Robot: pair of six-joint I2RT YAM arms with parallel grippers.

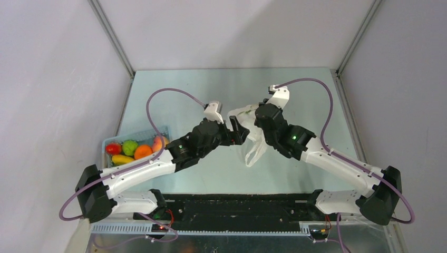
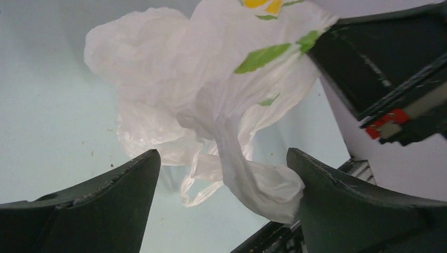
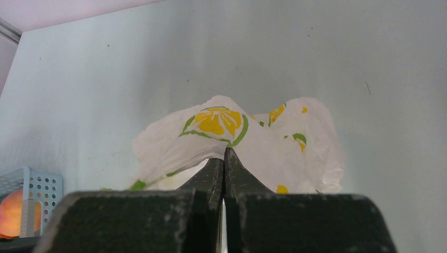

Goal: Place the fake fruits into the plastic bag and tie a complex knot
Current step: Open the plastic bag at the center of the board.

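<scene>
Pinching the plastic bag (image 1: 253,153) mid-table, right gripper (image 3: 225,154) was clamped shut on it.
Left gripper (image 2: 222,155) gaped wide, gripping nothing.

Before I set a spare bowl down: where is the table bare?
Bare: the far table strip behind the plastic bag, and the near patch between the forearms. Crowded: centre, where left gripper and right gripper meet the bag; basket at left.
</scene>
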